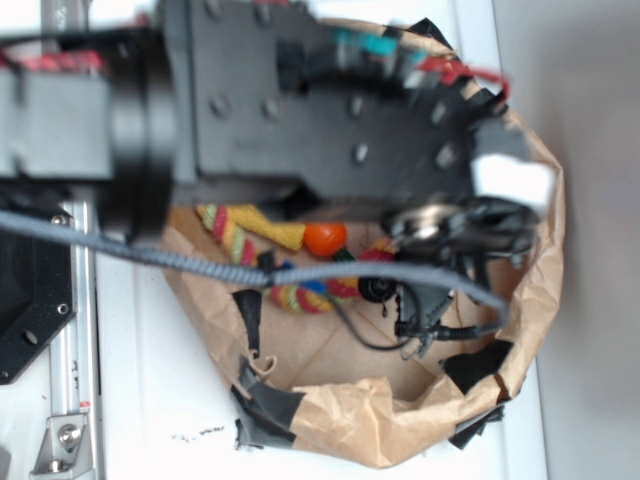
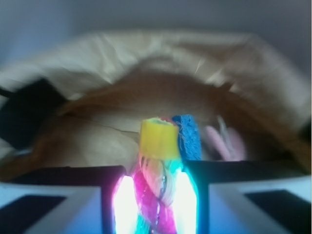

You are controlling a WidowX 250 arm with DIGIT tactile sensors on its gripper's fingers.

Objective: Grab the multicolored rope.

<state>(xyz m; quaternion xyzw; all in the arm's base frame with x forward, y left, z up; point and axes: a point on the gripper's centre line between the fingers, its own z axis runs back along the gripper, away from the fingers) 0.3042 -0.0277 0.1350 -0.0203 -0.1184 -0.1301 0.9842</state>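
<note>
— Hand (image 1: 445, 235) low inside the brown paper bag (image 1: 350, 430), mostly hidden under the black arm (image 1: 300, 100) in the exterior view; opening not readable there.
— And the multicolored rope (image 1: 240, 235)?
— Lying across the bag floor from upper left toward the middle, passing under the arm, just beside an orange toy (image 1: 325, 238). Crumpled bag walls all round, black tape (image 1: 262, 400) along the rim; white table (image 1: 150, 400) outside.
— Wrist view?
— Hand (image 2: 155, 204) narrowed onto the multicolored rope (image 2: 157, 146), both fingers (image 2: 61, 200) pressing its sides. Yellow rope end rising between them, blue spongy bar (image 2: 189, 136) touching on the right. Bag wall (image 2: 161, 53) close ahead.
</note>
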